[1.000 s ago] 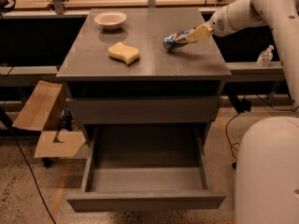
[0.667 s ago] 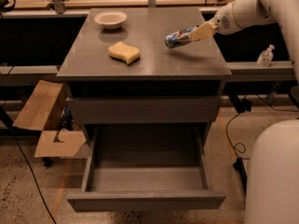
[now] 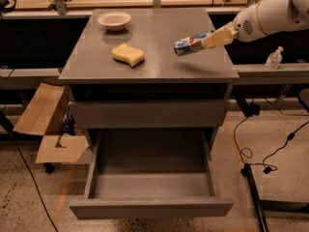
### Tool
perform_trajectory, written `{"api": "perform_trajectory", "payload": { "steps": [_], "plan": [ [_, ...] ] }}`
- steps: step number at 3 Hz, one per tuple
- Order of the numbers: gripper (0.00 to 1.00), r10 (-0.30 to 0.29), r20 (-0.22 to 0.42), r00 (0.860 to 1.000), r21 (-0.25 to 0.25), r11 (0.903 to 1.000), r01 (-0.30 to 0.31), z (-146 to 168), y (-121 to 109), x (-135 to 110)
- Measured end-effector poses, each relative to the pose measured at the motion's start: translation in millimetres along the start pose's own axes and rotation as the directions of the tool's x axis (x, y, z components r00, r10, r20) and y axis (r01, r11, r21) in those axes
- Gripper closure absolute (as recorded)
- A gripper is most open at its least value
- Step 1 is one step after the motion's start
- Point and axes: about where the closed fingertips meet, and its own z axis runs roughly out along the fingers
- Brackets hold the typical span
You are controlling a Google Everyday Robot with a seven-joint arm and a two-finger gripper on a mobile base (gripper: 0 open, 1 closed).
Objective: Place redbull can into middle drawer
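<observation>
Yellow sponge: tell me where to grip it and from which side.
Probably best to grip the yellow sponge across its short width, coming from straight above: it lies flat on the cabinet top with its sides free. The gripper is to its right, shut on the redbull can.

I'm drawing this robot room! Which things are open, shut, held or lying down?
redbull can: held sideways, in the air
pincer: above the table, right side, shut on the can
middle drawer: open, empty
upper drawer: shut
sponge: lying flat
bowl: upright
</observation>
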Motion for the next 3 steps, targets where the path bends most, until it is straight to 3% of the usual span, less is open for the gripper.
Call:
{"api": "perform_trajectory", "payload": {
  "steps": [1,2,3],
  "plan": [
    [1.00,0.006,0.002,1.000,-0.012,0.9999,-0.006,-20.7,28.6,13.2],
    [1.00,-0.044,-0.012,0.999,-0.042,0.9981,0.044,-36.2,64.4,33.5],
    [1.00,-0.065,-0.063,0.996,-0.085,0.9946,0.060,-35.5,92.6,75.4]
  ]
}}
